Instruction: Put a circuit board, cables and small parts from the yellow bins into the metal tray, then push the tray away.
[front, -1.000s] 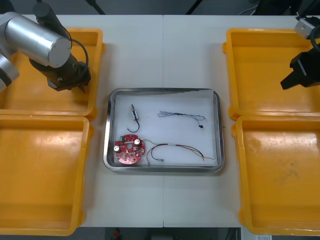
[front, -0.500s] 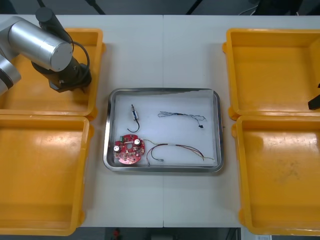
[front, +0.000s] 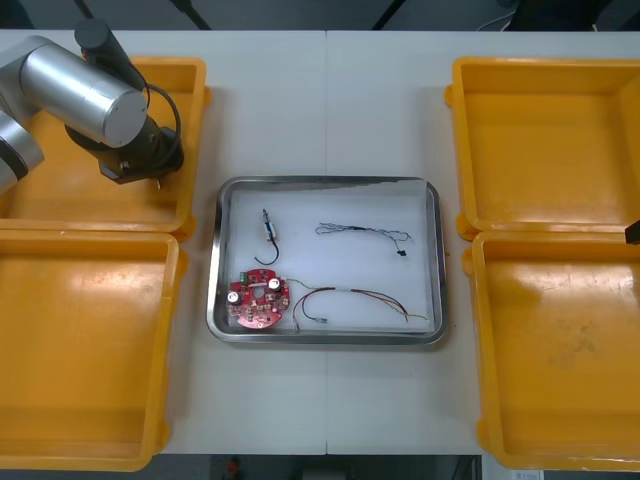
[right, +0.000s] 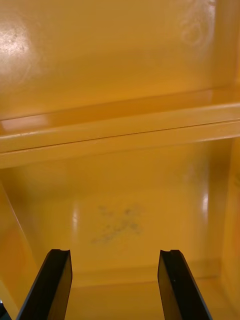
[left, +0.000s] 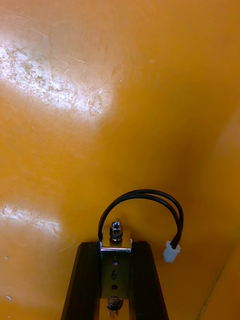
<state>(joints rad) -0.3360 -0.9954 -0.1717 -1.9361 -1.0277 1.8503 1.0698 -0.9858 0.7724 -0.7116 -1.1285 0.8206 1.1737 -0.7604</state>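
Left of the metal tray (front: 327, 182), over a yellow bin (front: 50, 195), the left gripper (left: 115, 247) pinched a small metal part (left: 115, 267) marked 6, its looped black cable (left: 142, 196) ending in a white plug (left: 170, 251). In the tray lay a red circuit board (front: 258, 298) and cables (front: 362, 233). Right of it, the right gripper (right: 114, 260) stood spread.

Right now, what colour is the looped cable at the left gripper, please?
The cable is black, with a white plug; best in the left wrist view.
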